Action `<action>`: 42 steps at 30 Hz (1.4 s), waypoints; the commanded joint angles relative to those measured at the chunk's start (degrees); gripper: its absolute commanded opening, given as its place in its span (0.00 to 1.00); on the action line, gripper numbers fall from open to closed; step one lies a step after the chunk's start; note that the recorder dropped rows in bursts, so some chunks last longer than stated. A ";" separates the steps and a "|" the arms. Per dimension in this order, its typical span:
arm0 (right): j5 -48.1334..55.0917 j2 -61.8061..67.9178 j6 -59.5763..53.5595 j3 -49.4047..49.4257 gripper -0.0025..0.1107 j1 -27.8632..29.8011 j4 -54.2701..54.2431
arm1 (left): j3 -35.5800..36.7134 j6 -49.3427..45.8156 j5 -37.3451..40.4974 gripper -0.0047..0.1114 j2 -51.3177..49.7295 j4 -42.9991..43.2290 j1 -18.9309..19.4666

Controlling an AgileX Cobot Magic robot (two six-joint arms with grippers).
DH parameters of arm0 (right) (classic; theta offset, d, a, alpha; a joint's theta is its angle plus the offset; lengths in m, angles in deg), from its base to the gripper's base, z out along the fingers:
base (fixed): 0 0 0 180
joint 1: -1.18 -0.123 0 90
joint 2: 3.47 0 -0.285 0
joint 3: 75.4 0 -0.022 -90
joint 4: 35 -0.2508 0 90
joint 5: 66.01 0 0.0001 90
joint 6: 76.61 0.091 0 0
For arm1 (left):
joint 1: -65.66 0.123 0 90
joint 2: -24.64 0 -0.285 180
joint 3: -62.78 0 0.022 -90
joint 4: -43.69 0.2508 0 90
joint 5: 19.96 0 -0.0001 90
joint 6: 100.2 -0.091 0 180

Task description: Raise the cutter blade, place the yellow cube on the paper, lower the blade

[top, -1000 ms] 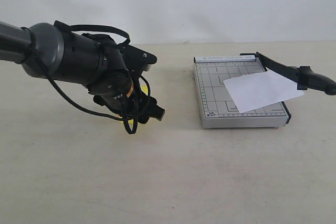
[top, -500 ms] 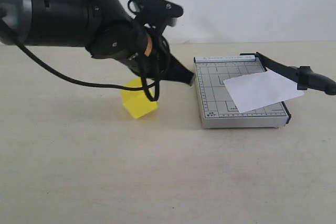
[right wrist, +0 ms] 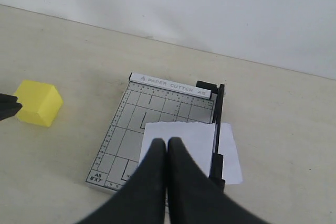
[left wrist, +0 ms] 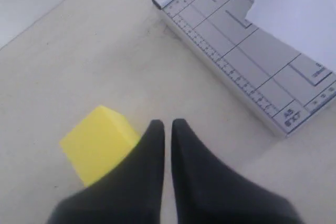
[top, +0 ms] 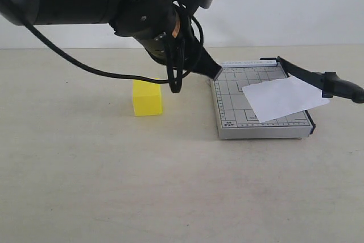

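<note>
Yellow cube (top: 147, 98): on the tabletop (top: 170, 186), left of the trimmer board (top: 230, 98), ungripped; left gripper (left wrist: 167, 126) jaws together, empty, hovering near it, so you part them wide, straddle two flat faces squarely, then close.

One yellow cube (top: 147, 98), one paper (top: 284, 98), one trimmer board (top: 230, 102), one cutter blade (top: 310, 75)

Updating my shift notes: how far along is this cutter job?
Done: the long black cutter blade looks raised off the grey gridded trimmer board. In hand: nothing; the left gripper is shut and empty beside the bright yellow cube, which sits on the table. Left: cube onto the white paper sheet, then lower the blade.
</note>
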State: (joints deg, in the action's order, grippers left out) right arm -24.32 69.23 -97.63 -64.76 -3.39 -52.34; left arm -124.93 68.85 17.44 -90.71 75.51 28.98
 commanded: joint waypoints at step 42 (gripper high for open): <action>2.93 -0.39 -4.01 -0.12 0.02 0.02 -1.40 | 3.59 -65.35 -13.04 0.80 -5.77 -8.97 13.61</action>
State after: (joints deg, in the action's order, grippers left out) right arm -21.48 69.23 -101.22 -64.76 -3.39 -53.63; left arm -121.56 2.95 5.02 -96.38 67.23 42.43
